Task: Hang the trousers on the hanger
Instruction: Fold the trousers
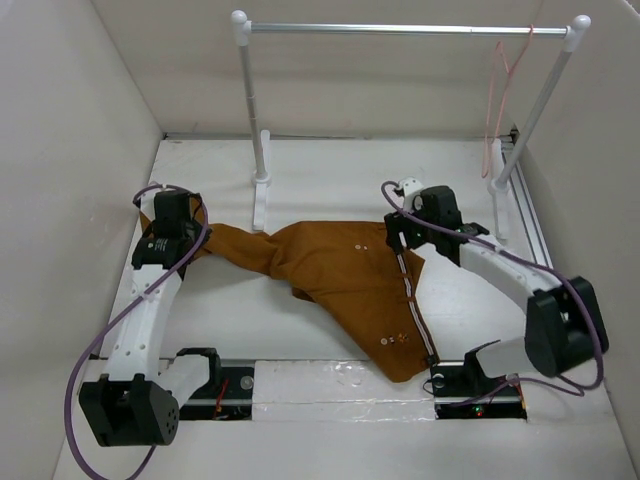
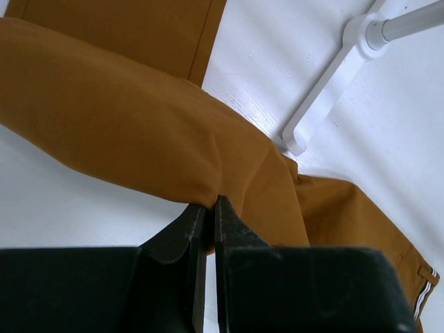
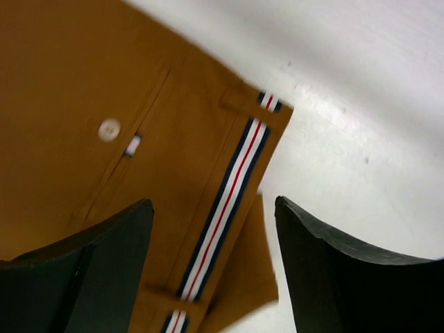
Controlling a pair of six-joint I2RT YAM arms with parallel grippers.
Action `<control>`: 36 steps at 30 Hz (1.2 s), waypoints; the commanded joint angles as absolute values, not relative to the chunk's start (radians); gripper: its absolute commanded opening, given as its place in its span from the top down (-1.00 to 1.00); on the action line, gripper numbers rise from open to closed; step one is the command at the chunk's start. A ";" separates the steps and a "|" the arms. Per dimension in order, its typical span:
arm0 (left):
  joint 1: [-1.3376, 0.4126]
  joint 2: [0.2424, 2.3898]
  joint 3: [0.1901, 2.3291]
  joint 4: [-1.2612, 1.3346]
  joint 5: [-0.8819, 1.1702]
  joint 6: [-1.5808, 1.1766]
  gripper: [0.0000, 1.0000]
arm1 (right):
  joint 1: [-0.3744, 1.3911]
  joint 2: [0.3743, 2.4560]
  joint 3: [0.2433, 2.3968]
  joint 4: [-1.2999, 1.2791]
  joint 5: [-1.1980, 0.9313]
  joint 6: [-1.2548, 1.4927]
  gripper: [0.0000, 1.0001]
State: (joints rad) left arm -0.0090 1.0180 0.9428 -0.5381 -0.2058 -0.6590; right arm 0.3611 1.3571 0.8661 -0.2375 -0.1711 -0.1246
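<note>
The rust-brown trousers (image 1: pixel 345 275) lie spread on the white table, legs running left, striped waistband (image 1: pixel 408 290) at the right. My left gripper (image 1: pixel 185 243) is shut on a fold of a trouser leg (image 2: pixel 139 132); the pinch shows in the left wrist view (image 2: pixel 210 205). My right gripper (image 1: pixel 398 240) is open above the waistband's far corner; the wrist view shows its fingers (image 3: pixel 111 257) either side of the striped lining (image 3: pixel 229 201), not touching. The pink wire hanger (image 1: pixel 500 90) hangs from the silver rail at the back right.
A silver rail (image 1: pixel 400 29) on white posts spans the back; its left post foot (image 1: pixel 262 195) stands just behind the trousers and shows in the left wrist view (image 2: pixel 326 90). Cream walls enclose the table on three sides.
</note>
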 commanded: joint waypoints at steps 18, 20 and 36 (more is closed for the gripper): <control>-0.014 0.997 1.024 -0.433 -0.219 -0.678 1.00 | 0.428 1.561 0.920 0.117 -0.088 0.079 1.00; -0.014 0.989 1.099 -0.434 -0.261 -0.670 1.00 | 0.478 1.427 0.916 0.053 -0.069 0.045 1.00; -0.026 0.962 1.712 -0.491 -0.623 -0.532 1.00 | 0.765 1.011 1.907 -0.802 -0.228 -0.021 1.00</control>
State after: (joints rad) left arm -0.0174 0.9390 1.5906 -0.5194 -0.5190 -0.6048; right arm 0.7288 0.8761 1.6600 -0.6567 -0.1467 -0.0090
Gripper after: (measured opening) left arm 0.010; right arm 0.058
